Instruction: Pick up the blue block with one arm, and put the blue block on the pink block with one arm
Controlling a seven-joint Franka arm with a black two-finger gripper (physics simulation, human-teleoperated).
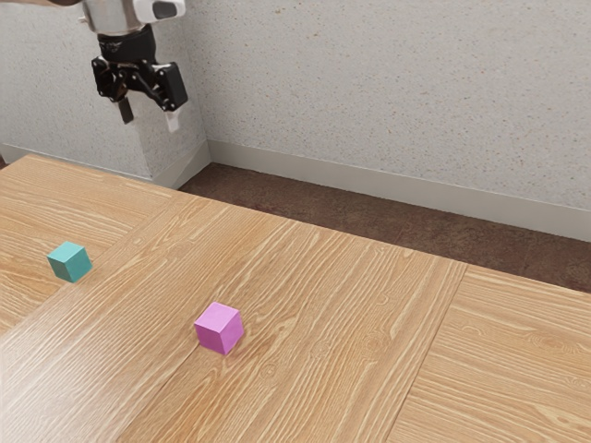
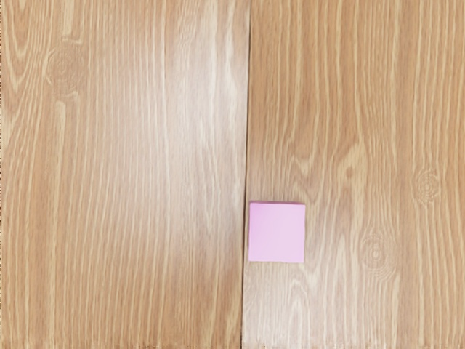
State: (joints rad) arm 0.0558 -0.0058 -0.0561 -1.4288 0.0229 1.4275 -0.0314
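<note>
Blue block (image 1: 69, 261), pink block (image 1: 219, 328) apart; gripper (image 1: 148, 114) seemingly agape

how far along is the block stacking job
Done: nothing yet. The blue block sits on the table, apart from the pink block. In hand: the gripper hangs open and empty, high above the table. Left: grasp the blue block, lift it, set it on the pink block.

Blue block (image 1: 69, 261) & pink block (image 1: 219, 328) well apart, bare table (image 1: 369, 323) btwn.
</note>
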